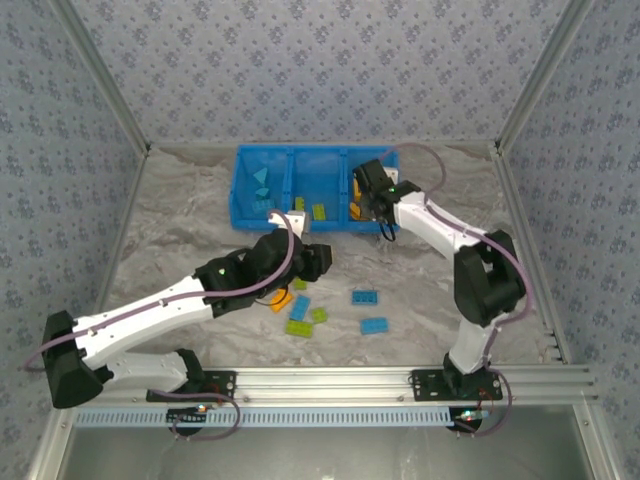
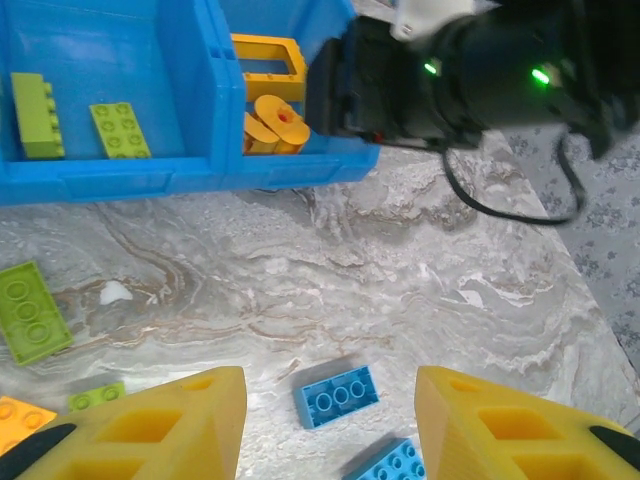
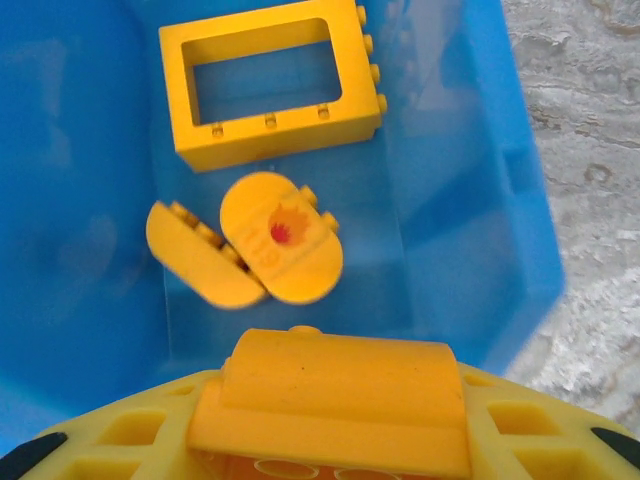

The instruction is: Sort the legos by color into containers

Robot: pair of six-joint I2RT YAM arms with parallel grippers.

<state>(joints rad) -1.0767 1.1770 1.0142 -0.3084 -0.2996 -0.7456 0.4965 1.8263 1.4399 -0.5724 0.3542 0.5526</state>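
My right fingers (image 3: 120, 432) hang over the blue bin's (image 3: 60, 200) right-hand compartment. They pinch an orange brick (image 3: 335, 395) above the orange frame piece (image 3: 272, 80) and two rounded orange pieces (image 3: 280, 240) lying inside. My left fingers (image 2: 170, 425) stand spread and empty over the counter (image 2: 400, 280) just in front of the bin, above two blue bricks (image 2: 337, 395). Lime bricks (image 2: 120, 130) lie in the bin's middle compartment.

Walls (image 1: 320, 70): far, left and right sides carry grey-blue wallpaper with a small repeating floral print. Posts (image 1: 100, 75): bare aluminium, slanting up at the far left and far right corners. Table (image 1: 180, 230): marbled grey-white top, slightly glossy. Rail (image 1: 330, 380): slotted aluminium along the near edge, with a plain grey panel (image 1: 320, 455) nearer still. Light: even, diffuse.
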